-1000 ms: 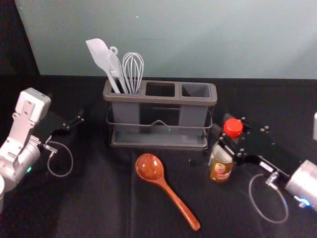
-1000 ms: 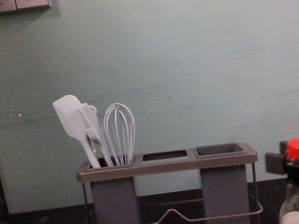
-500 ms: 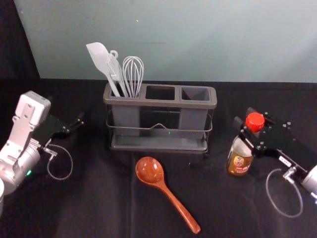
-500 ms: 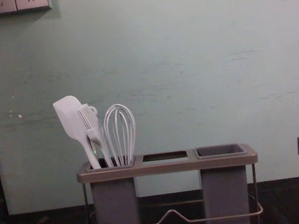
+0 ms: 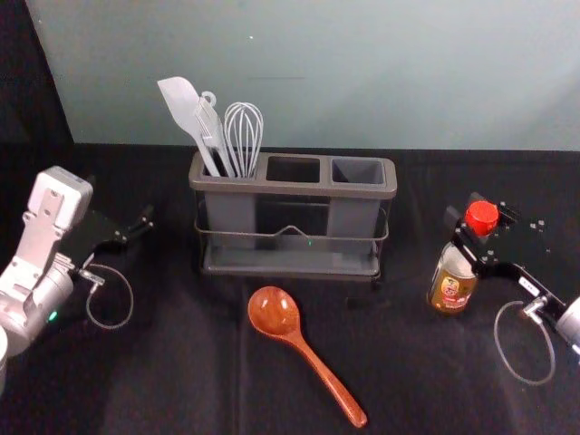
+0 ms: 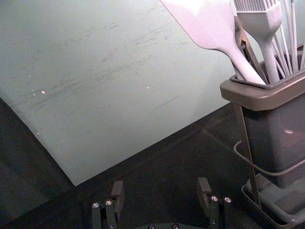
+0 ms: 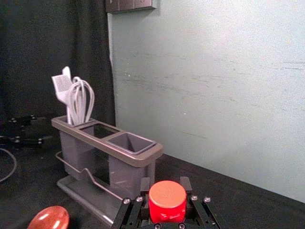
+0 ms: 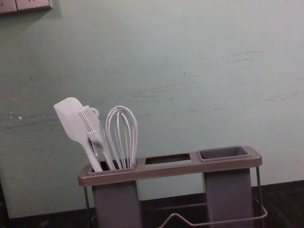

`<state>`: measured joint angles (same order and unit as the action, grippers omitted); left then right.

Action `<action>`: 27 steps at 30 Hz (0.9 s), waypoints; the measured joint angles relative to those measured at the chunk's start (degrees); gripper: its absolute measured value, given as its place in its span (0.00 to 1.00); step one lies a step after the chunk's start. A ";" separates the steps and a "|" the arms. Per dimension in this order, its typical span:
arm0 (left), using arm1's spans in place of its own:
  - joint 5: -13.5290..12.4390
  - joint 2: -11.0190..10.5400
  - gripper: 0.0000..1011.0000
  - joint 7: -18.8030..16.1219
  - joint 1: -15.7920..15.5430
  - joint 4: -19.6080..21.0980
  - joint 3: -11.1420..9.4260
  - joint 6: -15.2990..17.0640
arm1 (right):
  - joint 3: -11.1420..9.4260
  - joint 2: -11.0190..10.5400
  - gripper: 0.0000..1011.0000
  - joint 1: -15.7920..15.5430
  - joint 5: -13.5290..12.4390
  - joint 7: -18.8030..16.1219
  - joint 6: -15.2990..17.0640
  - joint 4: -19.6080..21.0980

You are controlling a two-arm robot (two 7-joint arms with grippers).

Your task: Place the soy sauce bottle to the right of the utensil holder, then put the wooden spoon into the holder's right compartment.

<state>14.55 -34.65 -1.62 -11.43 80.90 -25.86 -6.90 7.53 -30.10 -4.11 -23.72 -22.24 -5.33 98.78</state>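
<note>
Right gripper (image 7: 166,186), clamped on the bottle (image 5: 451,283), has shifted it farther right of the holder (image 5: 299,188); release looks next, then spoon (image 5: 315,362). Left gripper (image 6: 160,185), parked left, gapes.

Black cloth-covered desk (image 5: 181,381). Utensil holder (image 5: 290,188) standing upright on it; wooden spoon (image 5: 275,312) lying nearer, bowl toward holder, handle slanting right.

Spoon (image 5: 274,311) is glossy wood; bottle (image 5: 451,285) smooth, see-through, glass or plastic unclear; cap (image 5: 482,216) smooth, shiny plastic; holder (image 5: 388,174) matt-looking plastic, rail (image 5: 344,238) metal wire; cloth (image 5: 181,381) matt, lightly creased.
</note>
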 joint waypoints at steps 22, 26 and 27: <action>0.00 0.00 0.99 0.00 0.00 0.00 0.00 0.00 | 2.49 3.45 0.38 9.52 0.87 -2.98 -2.59 -10.50; 0.00 0.00 0.99 0.00 0.00 0.00 0.00 0.00 | 2.60 3.99 0.38 10.15 1.22 -2.79 -3.20 -11.53; 0.00 0.00 0.99 0.00 0.00 0.00 0.00 0.00 | 2.64 4.18 0.38 10.44 1.33 -2.71 -3.44 -11.87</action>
<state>14.55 -34.65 -1.62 -11.43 80.90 -25.86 -6.91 10.17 -25.92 6.32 -22.39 -24.95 -8.77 86.90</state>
